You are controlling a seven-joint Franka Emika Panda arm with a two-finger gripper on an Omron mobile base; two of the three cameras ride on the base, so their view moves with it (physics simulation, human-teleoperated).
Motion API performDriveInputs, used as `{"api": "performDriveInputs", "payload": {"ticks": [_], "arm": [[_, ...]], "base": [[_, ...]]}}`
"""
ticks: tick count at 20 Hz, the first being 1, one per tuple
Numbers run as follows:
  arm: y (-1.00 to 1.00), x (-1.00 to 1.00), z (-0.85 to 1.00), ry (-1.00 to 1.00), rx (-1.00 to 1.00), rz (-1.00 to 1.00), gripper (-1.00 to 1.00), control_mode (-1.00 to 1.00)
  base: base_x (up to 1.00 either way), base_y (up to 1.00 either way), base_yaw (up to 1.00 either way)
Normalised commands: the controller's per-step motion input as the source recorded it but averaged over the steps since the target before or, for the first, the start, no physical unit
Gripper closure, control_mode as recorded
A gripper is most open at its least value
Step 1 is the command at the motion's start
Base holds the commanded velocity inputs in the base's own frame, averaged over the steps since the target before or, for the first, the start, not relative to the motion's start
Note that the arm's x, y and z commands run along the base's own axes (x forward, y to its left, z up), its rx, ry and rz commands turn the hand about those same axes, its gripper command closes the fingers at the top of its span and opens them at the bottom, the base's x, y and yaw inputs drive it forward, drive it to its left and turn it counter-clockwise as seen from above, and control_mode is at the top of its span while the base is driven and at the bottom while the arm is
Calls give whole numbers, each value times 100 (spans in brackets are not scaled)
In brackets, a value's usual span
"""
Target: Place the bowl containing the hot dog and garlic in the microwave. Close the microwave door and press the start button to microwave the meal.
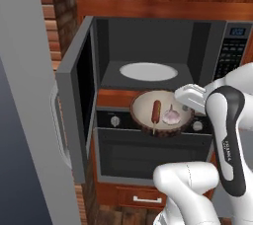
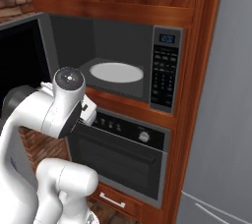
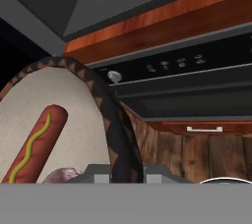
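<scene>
**Bowl held in front of the open microwave**

The gripper pinches the right rim of the bowl, which hangs in the air just outside the microwave, in front of the wooden strip and the oven control band below the cavity.

Left base view: the bowl's pale inside is plain to see, the hot dog lying lengthwise left of the gripper, the garlic between it and the gripper. The microwave door is swung wide to the left, and the white turntable plate lies inside, beyond the bowl.

Right base view: the arm covers the bowl, but the keypad panel with its blue display is clear here.

Hand view: the rim's dark zigzag edge runs down between the fingertips; the hot dog shows a yellow mustard line. The oven knob sits just past the rim.
</scene>
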Motion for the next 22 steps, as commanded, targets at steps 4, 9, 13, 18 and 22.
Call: {"api": "performDriveInputs", "payload": {"ticks": [4,9,13,18,22], "arm": [[0,3,0,0,0,-1,100,-100],[0,0,0,0,0,1,100,-100],[-1,0,0,0,0,0,100,-100],[-27,7,0,-4,0,-10,100,-100],[-18,35,9,-9,0,-22,100,-100]], "base": [[0,0,-2],[0,0,0],[0,0,0],[0,0,0],[0,0,0]]}}
